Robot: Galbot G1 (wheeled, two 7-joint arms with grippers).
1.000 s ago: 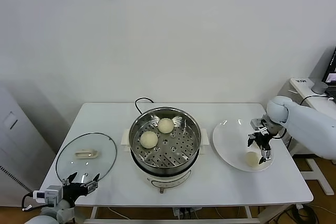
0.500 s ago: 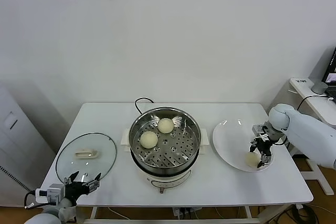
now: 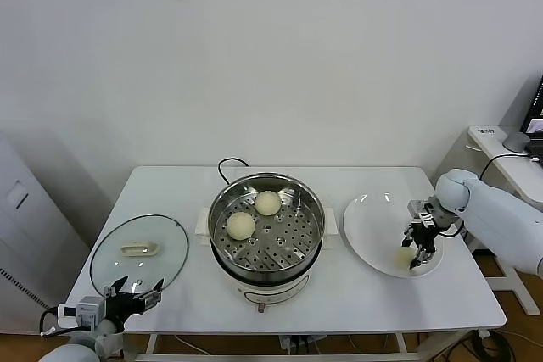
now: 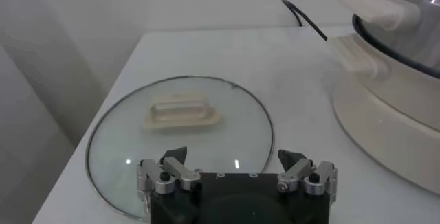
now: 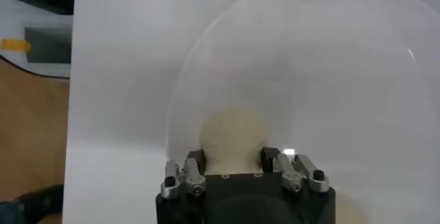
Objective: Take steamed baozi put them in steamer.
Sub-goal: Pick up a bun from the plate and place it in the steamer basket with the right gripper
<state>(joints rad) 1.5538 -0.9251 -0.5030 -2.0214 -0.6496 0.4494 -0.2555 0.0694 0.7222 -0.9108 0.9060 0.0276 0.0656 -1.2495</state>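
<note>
- The table (image 3: 356, 298) carries everything in a row: glass lid on the robot's left, steamer in the middle, plate on the right, so each arm has its own side to work
- The steamer (image 3: 266, 228) stands open at the centre, its holed tray bare to the arms; two buns (image 3: 241, 225) already lie on the tray, near each other but apart, toward the back and left of it, leaving free tray for more
- The glass lid (image 3: 140, 252) lies flat on the table well left of the steamer, handle up, set aside so the pot mouth stays free
- The white plate (image 3: 366, 225) sits just beside the steamer on the right, serving as the pick-up spot
- The right pincer (image 3: 417, 252) points down over the near edge of the plate, its fingers (image 5: 194, 161) closed in against the sides of a bun (image 5: 232, 134) on the plate; the bun rests on the plate, so I judge this is the grasp just before a lift toward the steamer
- The left pincer (image 3: 133, 297) waits low at the near left table edge beside the lid, spread wide and holding nothing, out of the other arm's way
- Another bun shows on the plate, partly hidden by the right pincer
</note>
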